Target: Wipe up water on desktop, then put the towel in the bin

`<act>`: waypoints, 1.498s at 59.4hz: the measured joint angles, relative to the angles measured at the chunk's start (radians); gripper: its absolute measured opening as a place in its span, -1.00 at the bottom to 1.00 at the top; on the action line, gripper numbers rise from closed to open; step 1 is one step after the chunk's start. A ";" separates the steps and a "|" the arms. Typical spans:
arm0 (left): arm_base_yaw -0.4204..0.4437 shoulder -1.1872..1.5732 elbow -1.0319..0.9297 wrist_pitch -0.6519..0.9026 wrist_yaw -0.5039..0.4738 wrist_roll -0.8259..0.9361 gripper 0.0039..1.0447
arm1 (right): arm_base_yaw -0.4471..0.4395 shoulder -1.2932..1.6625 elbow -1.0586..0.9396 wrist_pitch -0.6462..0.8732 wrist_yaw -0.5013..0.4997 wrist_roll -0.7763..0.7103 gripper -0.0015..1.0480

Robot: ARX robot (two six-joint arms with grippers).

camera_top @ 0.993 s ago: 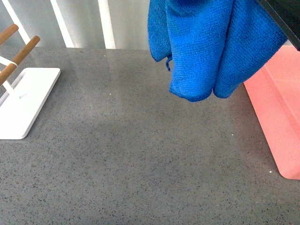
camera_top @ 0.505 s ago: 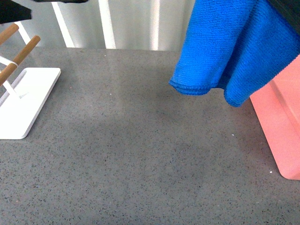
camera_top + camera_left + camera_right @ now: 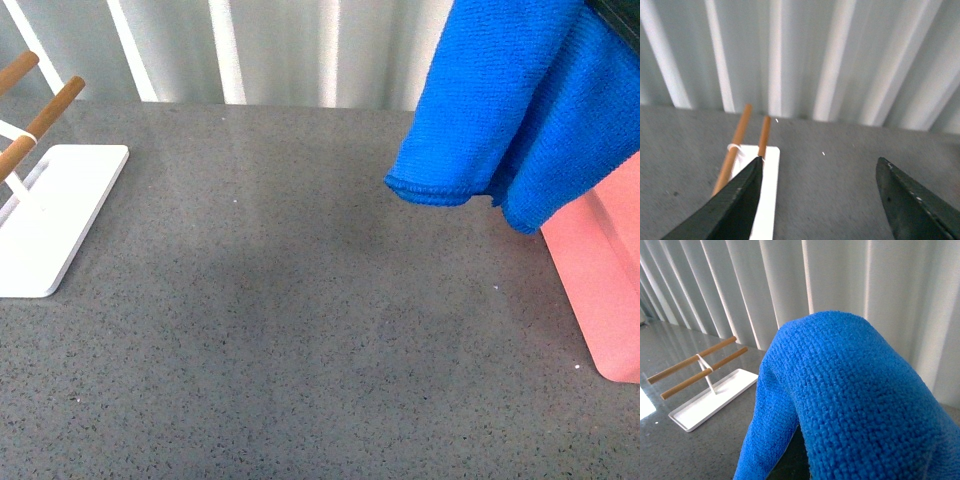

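Observation:
The blue towel (image 3: 520, 110) hangs in the air at the upper right of the front view, above the grey desktop (image 3: 300, 330) and over the near edge of the pink bin (image 3: 600, 290). My right gripper is shut on the towel; its fingers are hidden under the cloth, which covers the lower middle and right of the right wrist view (image 3: 850, 400). My left gripper (image 3: 817, 172) is open and empty above the desktop (image 3: 830, 185), near the white rack. It is out of the front view.
A white rack base (image 3: 50, 215) with wooden rods (image 3: 45, 110) stands at the left of the desktop; it also shows in the left wrist view (image 3: 767, 195) and right wrist view (image 3: 710, 400). White curtains (image 3: 300, 50) hang behind the table.
The towel has moved to the right, toward the pink bin, and now hangs over its near wall. A dark shape at the top left has left the front view.

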 joint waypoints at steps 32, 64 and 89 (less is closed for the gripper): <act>0.002 -0.269 -0.181 -0.051 0.002 0.047 -0.93 | -0.005 -0.040 0.000 -0.095 0.041 -0.028 -0.93; 0.002 -0.511 -0.234 -0.205 0.002 0.048 -0.93 | 0.018 -0.121 -0.008 -0.163 0.064 -0.053 -0.93; 0.002 -0.655 -0.234 -0.350 0.002 0.048 -0.93 | 0.027 -0.134 -0.008 -0.174 0.067 -0.053 -0.93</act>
